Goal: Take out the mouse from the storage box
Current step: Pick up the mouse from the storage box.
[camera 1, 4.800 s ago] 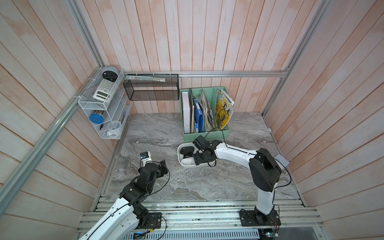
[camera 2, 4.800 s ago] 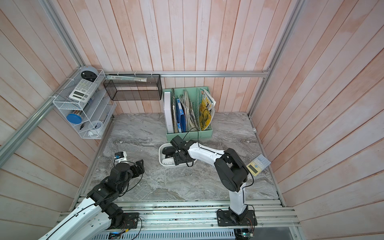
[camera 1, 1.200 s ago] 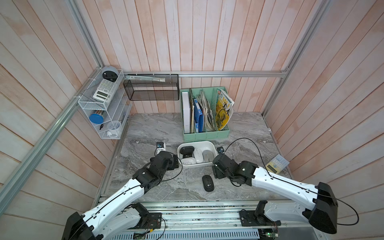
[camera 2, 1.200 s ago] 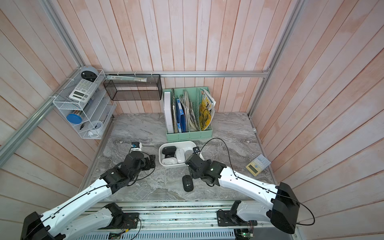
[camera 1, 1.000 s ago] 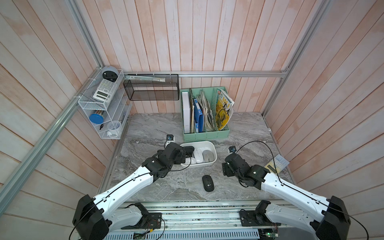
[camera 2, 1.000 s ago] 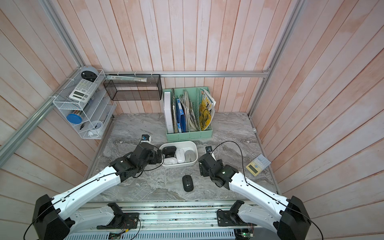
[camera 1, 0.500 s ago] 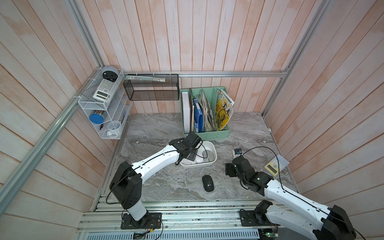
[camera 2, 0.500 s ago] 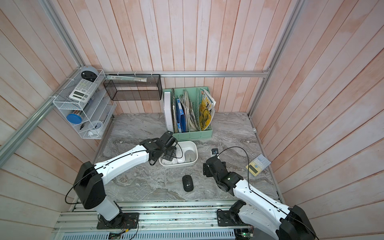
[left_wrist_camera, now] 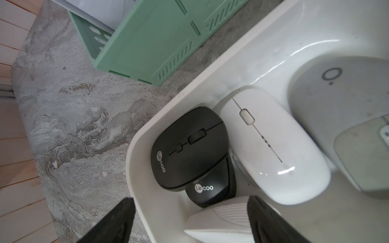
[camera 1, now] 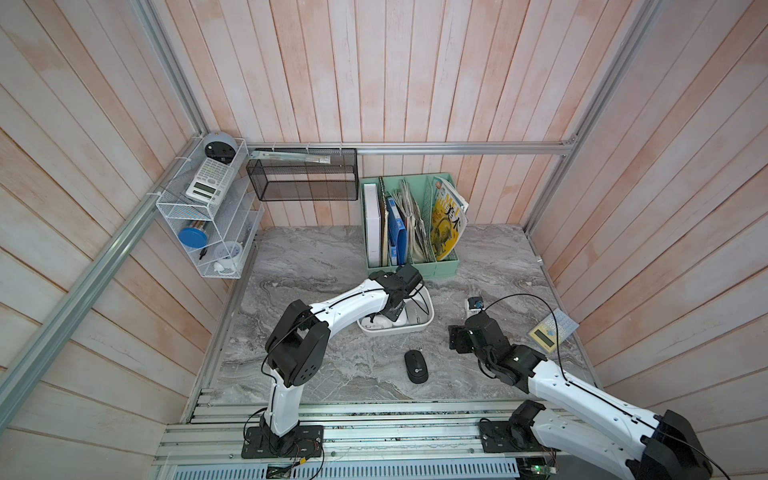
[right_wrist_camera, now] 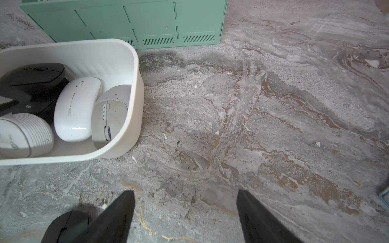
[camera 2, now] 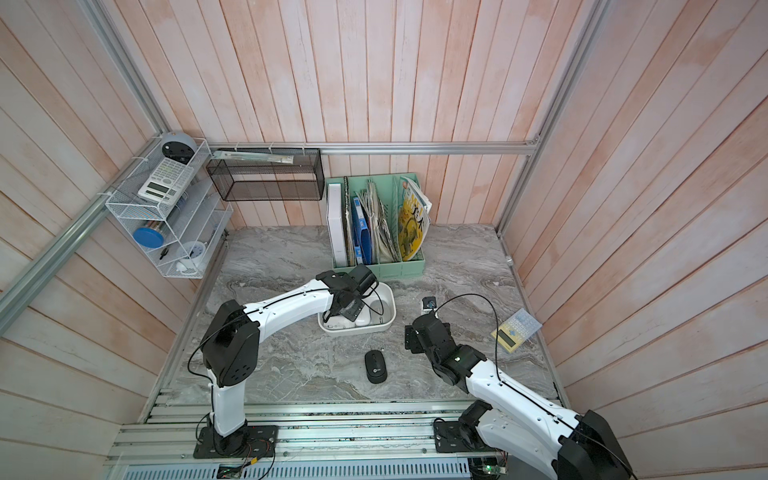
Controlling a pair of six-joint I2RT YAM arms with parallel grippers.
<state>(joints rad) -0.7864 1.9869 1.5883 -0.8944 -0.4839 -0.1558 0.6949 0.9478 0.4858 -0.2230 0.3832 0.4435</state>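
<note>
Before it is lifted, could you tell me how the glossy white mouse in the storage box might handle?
The glossy white mouse has a shiny, rounded shell, so probably slippery yet stiff. Lying between the black mouse and grey mouse, it may nudge them when lifted.

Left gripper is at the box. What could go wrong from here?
1. The left gripper straddles the box rim: one finger is outside the wall, the other inside by the ribbed mouse. Closing might clamp the wall and drag the box.
2. The black mouse lies on a second black mouse, right beside the white mouse; a grip may slip or disturb neighbours.
</note>
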